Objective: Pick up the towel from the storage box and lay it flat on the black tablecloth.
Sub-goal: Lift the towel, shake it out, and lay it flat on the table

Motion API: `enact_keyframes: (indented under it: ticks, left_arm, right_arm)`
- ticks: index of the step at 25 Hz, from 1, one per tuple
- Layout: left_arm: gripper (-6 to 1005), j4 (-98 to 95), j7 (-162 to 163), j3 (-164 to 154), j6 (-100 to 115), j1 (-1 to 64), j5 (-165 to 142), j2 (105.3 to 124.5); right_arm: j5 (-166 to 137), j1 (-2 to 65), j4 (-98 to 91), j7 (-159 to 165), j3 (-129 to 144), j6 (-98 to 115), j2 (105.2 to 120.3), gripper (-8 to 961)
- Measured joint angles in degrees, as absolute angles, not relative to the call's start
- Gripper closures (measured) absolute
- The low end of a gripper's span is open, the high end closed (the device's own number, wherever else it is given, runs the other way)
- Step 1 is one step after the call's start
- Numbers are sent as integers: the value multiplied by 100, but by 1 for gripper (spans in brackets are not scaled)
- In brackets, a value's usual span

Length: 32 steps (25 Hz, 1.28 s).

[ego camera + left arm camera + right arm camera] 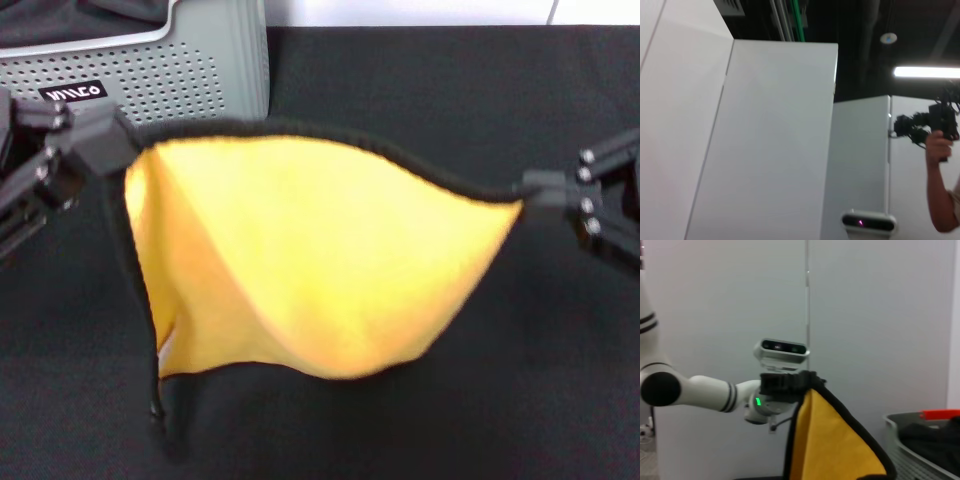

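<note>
The towel [310, 260] hangs spread in the air above the black tablecloth [430, 90], orange-yellow face toward me, with a black stitched border. My left gripper [120, 140] is shut on its left top corner. My right gripper [525, 195] is shut on its right top corner. The lower edge sags; its bottom left corner [165, 420] reaches down to the cloth. In the right wrist view the towel [830, 440] hangs from the left gripper [787, 382]. The light grey storage box [160, 70] stands at the far left.
The storage box holds dark cloth [70, 20], also seen in the right wrist view [930, 437]. The left wrist view shows white wall panels [765, 140] and a person with a camera rig [940, 150]. The tablecloth stretches wide to the right.
</note>
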State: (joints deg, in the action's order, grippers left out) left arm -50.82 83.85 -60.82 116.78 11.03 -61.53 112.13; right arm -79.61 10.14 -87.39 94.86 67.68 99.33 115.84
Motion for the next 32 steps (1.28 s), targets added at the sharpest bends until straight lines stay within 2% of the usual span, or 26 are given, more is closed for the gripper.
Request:
enact_keyframes:
  ticks: [4, 10, 23, 28, 32]
  left_arm:
    - [980, -5557, 8359, -6347, 11687, 760, -6102, 11169]
    - [981, -6072, 8304, -6631, 11690, 210, -5960, 11210]
    - [983, -5988, 8263, -7510, 11688, -391, -5644, 11145]
    - [984, -5166, 8220, -7347, 11668, -78, -5792, 11185]
    - [984, -3258, 7511, -6872, 11645, 1013, -6310, 11206]
  right_arm:
    - [-7860, 717, -9215, 9578, 6835, 10119, 11584, 947]
    - [-7647, 374, -9631, 9722, 6844, 10543, 11584, 947]
    - [-7525, -29, -9214, 9559, 7056, 11163, 11584, 947]
    - [-7631, 70, -8217, 9112, 7107, 10829, 11573, 947]
    - [-7913, 504, -7171, 8742, 6946, 10396, 11549, 947]
